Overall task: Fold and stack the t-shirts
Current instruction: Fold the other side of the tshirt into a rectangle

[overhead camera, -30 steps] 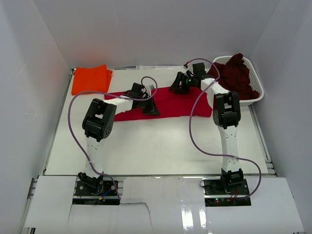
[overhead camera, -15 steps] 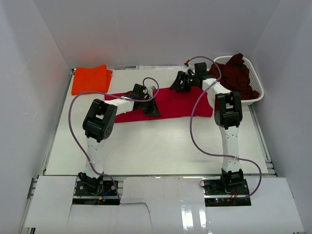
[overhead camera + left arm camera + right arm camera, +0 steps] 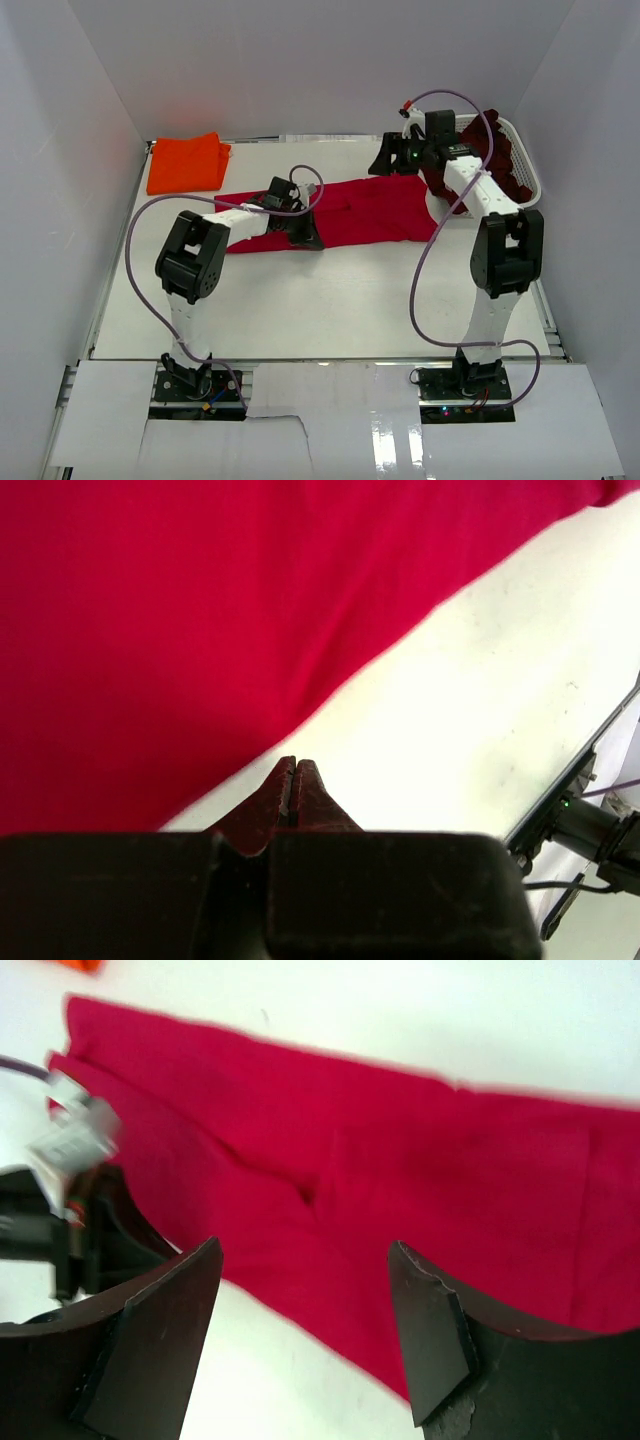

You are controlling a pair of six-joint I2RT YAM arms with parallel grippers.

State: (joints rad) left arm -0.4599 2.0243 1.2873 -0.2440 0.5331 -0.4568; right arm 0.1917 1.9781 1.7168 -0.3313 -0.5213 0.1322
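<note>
Top external: orange shirt [image 3: 186,163] sits folded at the far-left corner, so that one looks done. Red shirt [image 3: 370,210] lies as a long band mid-table, half folded at best. Maroon shirt [image 3: 503,158] is heaped in the basket [image 3: 533,185], not started. Left gripper [image 3: 293,780] is closed at the red shirt's near edge (pinching the hem? can't tell). Right gripper [image 3: 305,1260] hangs over the shirt's right part, jaws apart and empty.

Crimson shirt [image 3: 370,210], orange shirt [image 3: 186,163], maroon shirt [image 3: 505,158], white lattice basket [image 3: 533,172]
</note>
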